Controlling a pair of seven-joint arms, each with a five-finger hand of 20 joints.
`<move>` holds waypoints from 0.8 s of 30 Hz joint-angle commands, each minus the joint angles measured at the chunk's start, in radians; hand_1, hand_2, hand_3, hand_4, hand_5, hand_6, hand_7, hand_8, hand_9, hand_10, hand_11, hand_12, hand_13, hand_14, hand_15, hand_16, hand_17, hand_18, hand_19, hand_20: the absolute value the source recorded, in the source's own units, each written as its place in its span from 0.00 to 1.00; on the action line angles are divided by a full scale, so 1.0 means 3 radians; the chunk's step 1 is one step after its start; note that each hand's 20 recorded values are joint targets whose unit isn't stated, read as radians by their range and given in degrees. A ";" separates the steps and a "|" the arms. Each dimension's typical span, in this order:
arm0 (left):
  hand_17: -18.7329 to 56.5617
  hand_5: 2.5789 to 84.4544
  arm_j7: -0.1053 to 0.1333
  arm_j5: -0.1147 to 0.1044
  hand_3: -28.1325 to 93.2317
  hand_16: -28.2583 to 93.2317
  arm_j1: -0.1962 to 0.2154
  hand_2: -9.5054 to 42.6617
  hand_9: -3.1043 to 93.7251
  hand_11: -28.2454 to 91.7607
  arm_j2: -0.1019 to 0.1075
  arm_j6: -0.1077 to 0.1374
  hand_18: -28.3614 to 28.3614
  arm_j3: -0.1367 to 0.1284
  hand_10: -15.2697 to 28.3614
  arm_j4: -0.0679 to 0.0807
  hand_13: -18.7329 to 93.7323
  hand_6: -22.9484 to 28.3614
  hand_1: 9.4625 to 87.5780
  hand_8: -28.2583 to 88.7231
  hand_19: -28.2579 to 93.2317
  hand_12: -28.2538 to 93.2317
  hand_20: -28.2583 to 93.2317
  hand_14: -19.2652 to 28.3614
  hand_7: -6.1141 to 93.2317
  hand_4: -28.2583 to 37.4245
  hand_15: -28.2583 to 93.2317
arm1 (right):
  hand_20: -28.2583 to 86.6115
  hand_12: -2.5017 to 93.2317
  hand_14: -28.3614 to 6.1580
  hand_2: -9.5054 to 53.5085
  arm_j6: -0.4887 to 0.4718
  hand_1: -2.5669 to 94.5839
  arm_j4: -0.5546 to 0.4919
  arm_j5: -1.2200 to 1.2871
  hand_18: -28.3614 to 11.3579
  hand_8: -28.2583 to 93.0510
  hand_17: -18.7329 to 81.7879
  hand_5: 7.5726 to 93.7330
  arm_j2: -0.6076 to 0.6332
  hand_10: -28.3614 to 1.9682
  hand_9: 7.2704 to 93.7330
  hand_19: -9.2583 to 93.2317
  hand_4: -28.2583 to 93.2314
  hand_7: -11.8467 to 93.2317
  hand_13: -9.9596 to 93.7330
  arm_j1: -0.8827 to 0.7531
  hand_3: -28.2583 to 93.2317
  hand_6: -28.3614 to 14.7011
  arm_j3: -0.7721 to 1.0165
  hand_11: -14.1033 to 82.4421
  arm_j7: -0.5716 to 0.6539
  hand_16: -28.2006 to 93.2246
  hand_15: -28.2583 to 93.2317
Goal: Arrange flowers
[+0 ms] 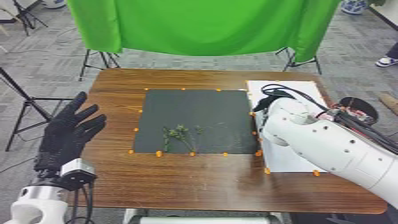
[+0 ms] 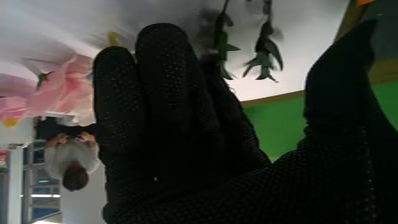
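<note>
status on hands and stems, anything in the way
Left hand open, right hand open. Green stems on black mat. Right arm over white sheet.

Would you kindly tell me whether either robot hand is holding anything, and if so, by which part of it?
Nothing is held: the left hand is open and empty, and the right hand has straight fingers that grip nothing.

Bright, even light reaches the table (image 1: 178,185) from a source I cannot tell; the white sheet (image 1: 298,157) by the right hand (image 1: 263,103) looks brightest. In the right wrist view, the right hand (image 2: 178,150) is nearly a silhouette, with soft grey shadows on the pale surface (image 2: 306,35) beyond it.
</note>
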 commanded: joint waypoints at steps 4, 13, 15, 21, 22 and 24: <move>0.15 0.35 -0.0090 0.0047 0.74 0.13 -0.0065 0.34 0.30 0.44 -0.0047 -0.0075 0.98 -0.0013 0.77 0.0020 0.33 0.59 0.27 0.18 0.68 0.32 0.23 0.97 0.14 0.11 0.69 | 0.05 0.20 0.35 0.10 -0.0100 0.37 0.0003 -0.0094 0.27 0.17 0.66 0.57 -0.0018 0.20 0.63 1.00 0.05 0.24 0.70 -0.0157 0.81 0.36 -0.0263 0.42 0.0020 0.32 0.76; 0.15 0.35 -0.0146 0.0064 0.74 0.13 -0.0113 0.35 0.30 0.44 -0.0053 -0.0102 0.98 -0.0031 0.77 0.0038 0.33 0.59 0.27 0.18 0.68 0.32 0.23 0.97 0.14 0.11 0.69 | 0.10 0.22 0.51 0.00 0.0146 0.51 0.0027 -0.0298 0.32 0.23 0.68 0.67 0.0052 0.45 0.76 1.00 0.01 0.34 0.78 -0.0173 0.83 0.52 -0.0519 0.47 -0.0010 0.34 0.73; 0.15 0.35 -0.0130 0.0057 0.74 0.13 -0.0111 0.35 0.30 0.44 -0.0041 -0.0104 0.98 -0.0030 0.77 0.0039 0.33 0.59 0.27 0.18 0.68 0.32 0.23 0.97 0.14 0.11 0.69 | 0.11 0.27 0.54 0.00 0.0192 0.55 0.0035 -0.0329 0.33 0.28 0.68 0.70 0.0054 0.52 0.81 1.00 0.00 0.36 0.80 -0.0173 0.80 0.54 -0.0548 0.41 -0.0011 0.34 0.72; 0.15 0.35 -0.0160 0.0082 0.74 0.13 -0.0116 0.35 0.30 0.44 -0.0062 -0.0120 0.98 -0.0026 0.77 0.0041 0.33 0.59 0.26 0.18 0.68 0.32 0.23 0.97 0.14 0.11 0.69 | 0.17 0.36 0.65 0.00 0.0411 0.61 0.0048 -0.0425 0.35 0.29 0.68 0.77 0.0078 0.63 0.93 1.00 0.00 0.42 0.84 -0.0150 0.79 0.64 -0.0660 0.33 -0.0085 0.40 0.69; 0.15 0.35 -0.0170 0.0089 0.74 0.13 -0.0119 0.35 0.30 0.44 -0.0071 -0.0122 0.98 -0.0026 0.77 0.0041 0.33 0.59 0.26 0.18 0.68 0.32 0.23 0.97 0.14 0.11 0.69 | 0.18 0.36 0.66 0.00 0.0476 0.61 0.0047 -0.0460 0.35 0.29 0.68 0.78 0.0089 0.64 0.94 1.00 0.00 0.42 0.84 -0.0142 0.79 0.65 -0.0686 0.33 -0.0110 0.40 0.69; 0.15 0.35 -0.0143 0.0064 0.74 0.13 -0.0099 0.36 0.30 0.44 -0.0052 -0.0115 0.98 -0.0027 0.77 0.0039 0.33 0.59 0.26 0.18 0.68 0.32 0.23 0.97 0.14 0.11 0.69 | 0.21 0.35 0.66 0.00 0.0491 0.62 0.0031 -0.0456 0.36 0.29 0.69 0.79 0.0108 0.65 0.95 1.00 0.00 0.43 0.85 -0.0144 0.80 0.65 -0.0684 0.34 -0.0141 0.40 0.69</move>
